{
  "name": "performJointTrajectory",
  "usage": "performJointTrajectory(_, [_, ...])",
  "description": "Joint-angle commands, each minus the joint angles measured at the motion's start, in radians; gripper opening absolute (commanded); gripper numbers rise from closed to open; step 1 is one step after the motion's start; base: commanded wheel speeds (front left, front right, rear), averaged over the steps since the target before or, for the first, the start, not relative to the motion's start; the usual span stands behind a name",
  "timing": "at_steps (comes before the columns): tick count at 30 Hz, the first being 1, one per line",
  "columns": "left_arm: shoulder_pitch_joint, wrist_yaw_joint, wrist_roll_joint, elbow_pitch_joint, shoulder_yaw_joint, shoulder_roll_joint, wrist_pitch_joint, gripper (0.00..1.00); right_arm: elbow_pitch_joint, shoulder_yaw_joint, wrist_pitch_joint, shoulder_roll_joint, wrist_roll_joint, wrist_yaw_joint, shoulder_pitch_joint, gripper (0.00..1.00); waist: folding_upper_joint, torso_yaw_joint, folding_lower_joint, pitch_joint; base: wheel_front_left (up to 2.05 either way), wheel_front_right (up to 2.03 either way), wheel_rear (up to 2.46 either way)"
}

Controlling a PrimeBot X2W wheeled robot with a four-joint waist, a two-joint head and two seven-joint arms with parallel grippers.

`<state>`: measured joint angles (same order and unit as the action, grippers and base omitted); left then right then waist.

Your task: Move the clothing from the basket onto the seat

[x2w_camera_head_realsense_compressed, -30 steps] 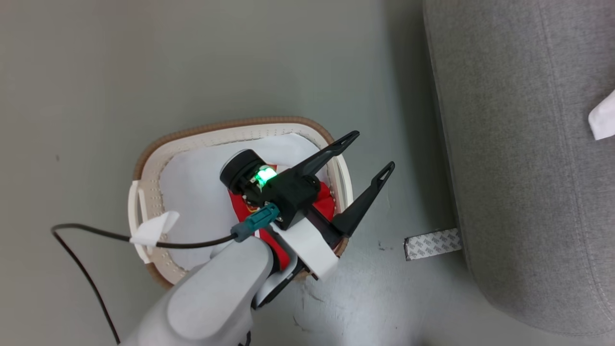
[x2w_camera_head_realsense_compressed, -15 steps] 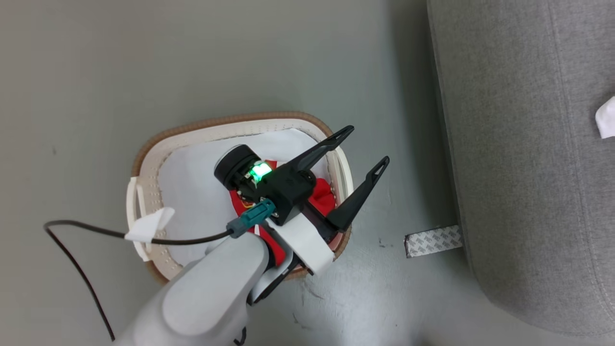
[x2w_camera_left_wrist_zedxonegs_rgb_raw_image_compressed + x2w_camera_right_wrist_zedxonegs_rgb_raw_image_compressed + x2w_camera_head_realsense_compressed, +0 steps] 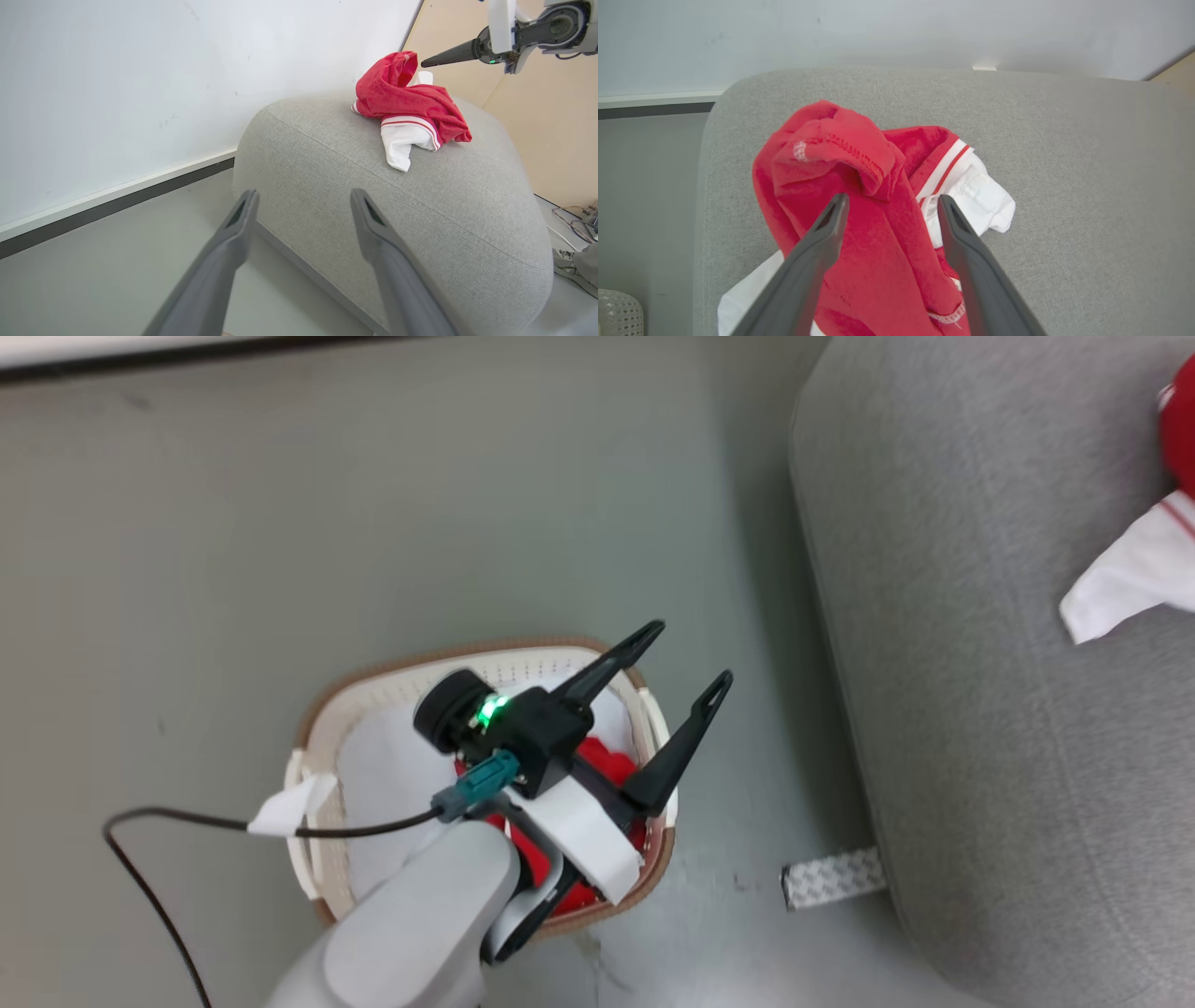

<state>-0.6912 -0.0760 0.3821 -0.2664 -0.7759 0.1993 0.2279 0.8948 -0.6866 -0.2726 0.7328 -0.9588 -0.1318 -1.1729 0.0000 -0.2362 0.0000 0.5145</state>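
Note:
The cream basket point(image 3: 373, 686) with a brown rim stands on the floor, red clothing point(image 3: 611, 765) lying in its right part on a white liner point(image 3: 392, 784). My left gripper point(image 3: 691, 655) hangs open over the basket's right rim, nothing between its fingers; in its wrist view the left gripper point(image 3: 303, 196) points toward the grey seat point(image 3: 420, 205). A red and white garment point(image 3: 411, 107) lies bunched on the seat point(image 3: 1087, 163). My right gripper point(image 3: 893, 200) is open just above this garment point(image 3: 859, 186), fingers apart on either side of a red fold.
A strip of patterned tape point(image 3: 834, 877) lies on the floor between the basket and the seat point(image 3: 980, 709). A black cable point(image 3: 168, 817) trails left from my left wrist past a white tag point(image 3: 285, 807). A white wall with dark skirting point(image 3: 117, 205) runs behind the seat.
The head camera has shifted: the basket sits lower in the picture and more of the garment on the seat shows at the right edge. The left gripper stays open over the basket.

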Motion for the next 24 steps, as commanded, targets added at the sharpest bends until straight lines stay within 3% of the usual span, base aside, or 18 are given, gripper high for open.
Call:
performJointTrajectory(1, [0.021, 0.004, 0.01, -0.008, 0.005, -0.001, 0.012, 1.0, -0.012, -0.01, 0.001, 0.014, -0.002, 0.002, 0.014, 1.0, 0.0, 0.0, 0.0, -0.067, 0.0, 0.0, 0.0])
performJointTrajectory(4, [0.05, 0.013, 0.027, -0.019, 0.019, -0.005, 0.022, 1.0, -0.053, -0.032, 0.019, 0.03, -0.007, 0.002, 0.023, 1.0, 0.0, 0.004, 0.0, -0.131, 0.0, 0.0, 0.0])
performJointTrajectory(14, [0.125, 0.063, 0.059, 0.0, 0.142, 0.039, 0.036, 1.0, -0.215, -0.043, 0.23, 0.091, -0.023, 0.002, 0.104, 1.0, 0.0, 0.052, 0.0, -0.309, 0.0, 0.0, 0.0])
performJointTrajectory(24, [0.233, 0.13, 0.069, 0.072, 0.324, 0.092, 0.036, 1.0, -0.371, 0.025, 0.39, 0.05, -0.061, 0.002, 0.254, 1.0, 0.0, 0.107, 0.0, -0.376, 0.0, 0.0, 0.0])
